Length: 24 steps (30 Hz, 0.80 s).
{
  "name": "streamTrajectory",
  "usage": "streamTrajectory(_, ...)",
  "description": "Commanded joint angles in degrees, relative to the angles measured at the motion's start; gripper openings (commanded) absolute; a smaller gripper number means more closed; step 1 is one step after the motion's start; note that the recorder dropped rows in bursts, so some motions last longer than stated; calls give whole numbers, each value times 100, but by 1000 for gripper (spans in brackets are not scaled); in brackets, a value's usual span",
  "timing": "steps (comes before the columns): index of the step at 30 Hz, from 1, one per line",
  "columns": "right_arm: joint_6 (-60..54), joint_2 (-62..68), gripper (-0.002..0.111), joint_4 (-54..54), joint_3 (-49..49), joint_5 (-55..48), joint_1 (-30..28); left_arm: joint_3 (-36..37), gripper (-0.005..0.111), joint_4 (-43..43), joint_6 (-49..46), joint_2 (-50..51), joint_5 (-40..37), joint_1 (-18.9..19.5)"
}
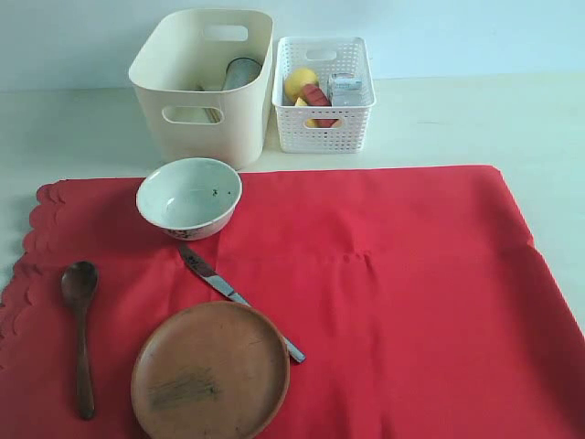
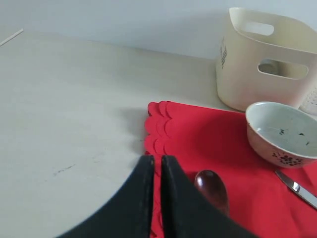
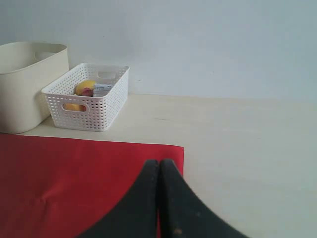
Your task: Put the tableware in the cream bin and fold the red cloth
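The red cloth (image 1: pixel 366 293) lies spread flat, carrying the bowl (image 1: pixel 189 197), knife (image 1: pixel 219 283), spoon (image 1: pixel 79 282) and plate (image 1: pixel 210 370). Only the exterior view shows the plate, and the steel cup (image 1: pixel 240 71) inside the cream bin (image 1: pixel 233 128). The left gripper (image 2: pixel 156 159), pinched nearly together and empty, hangs over the cloth's scalloped edge beside the spoon's head. The right gripper (image 3: pixel 159 162), clenched and empty, hangs by the cloth's plain corner, with the white basket (image 3: pixel 86 106) beyond.
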<state>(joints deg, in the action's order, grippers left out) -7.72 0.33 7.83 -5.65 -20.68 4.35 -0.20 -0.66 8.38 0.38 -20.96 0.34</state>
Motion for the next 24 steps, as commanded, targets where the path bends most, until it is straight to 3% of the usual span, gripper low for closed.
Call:
streamTrajectory(1, 28, -33, 0, -37, 13, 8, -29, -198, 8, -21, 0, 78, -33, -44)
streamTrajectory(11, 28, -33, 0, -37, 13, 8, -29, -1119, 8, -70, 0, 939, -33, -460)
streamTrajectory(24, 28, -33, 0, -37, 13, 8, -29, -2152, 8, -70, 0, 1983, -33, -522)
